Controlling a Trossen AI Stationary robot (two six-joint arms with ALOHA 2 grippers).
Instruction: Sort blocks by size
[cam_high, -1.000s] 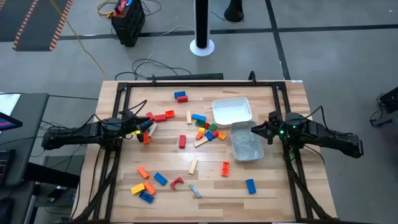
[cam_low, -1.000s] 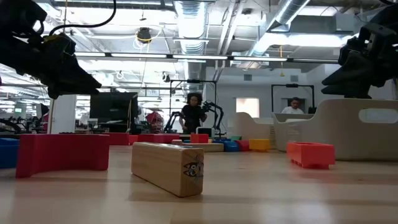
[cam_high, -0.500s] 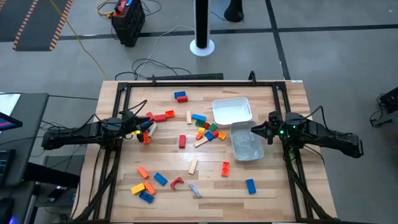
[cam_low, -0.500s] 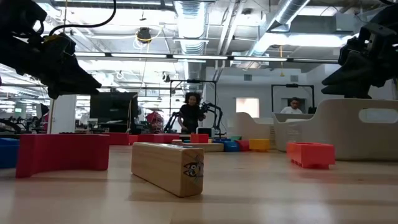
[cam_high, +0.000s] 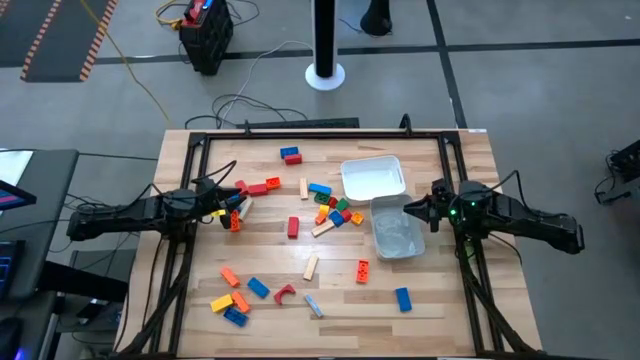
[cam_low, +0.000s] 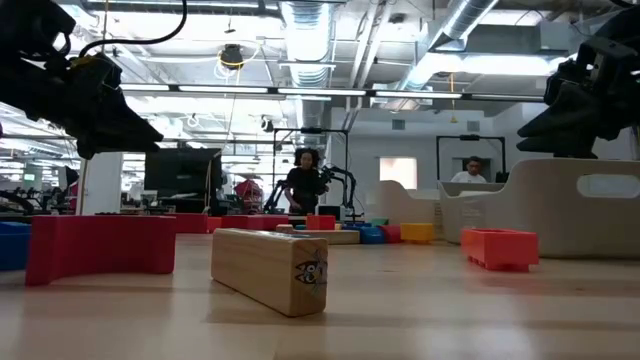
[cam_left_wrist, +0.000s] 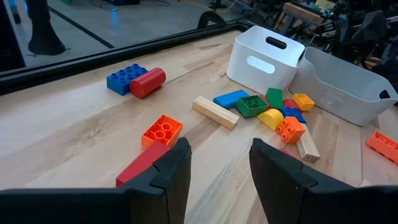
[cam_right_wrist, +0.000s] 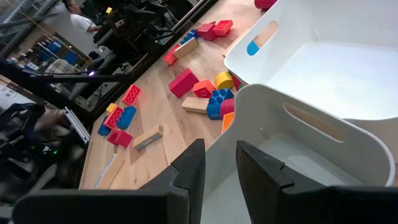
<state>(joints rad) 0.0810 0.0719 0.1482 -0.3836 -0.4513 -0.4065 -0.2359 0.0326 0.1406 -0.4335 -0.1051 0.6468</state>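
Nearest the table's front edge, a loose group of blocks (cam_high: 238, 297) is seen in the high view — blue, orange and yellow studded plastic bricks, with a red arch-shaped piece (cam_high: 285, 293) beside them. A smooth tan wooden bar (cam_high: 311, 266), an orange brick (cam_high: 362, 270) and a lone blue brick (cam_high: 402, 298) are scattered across the pale wood-grain tabletop (cam_high: 440, 290), with bare board left between them.

At mid-table the two arms are held level at opposite sides. The left gripper (cam_left_wrist: 214, 171) is held above the left side just short of a long red bar (cam_left_wrist: 140, 165) and an orange studded brick (cam_left_wrist: 161, 130); its fingers are seen apart with nothing between them. The right gripper (cam_right_wrist: 214, 163) hangs at the near rim of the clear tub (cam_high: 397, 232), a thin-walled rounded bin; a narrow gap is left between its fingers and nothing is gripped.

Between the arms a dense cluster (cam_high: 335, 212) of mixed bricks is packed beside the white tub (cam_high: 372, 177), a glossy bin with slot handles. Farther back, a blue and red pair (cam_high: 290, 155) lies near the black frame at the far edge.
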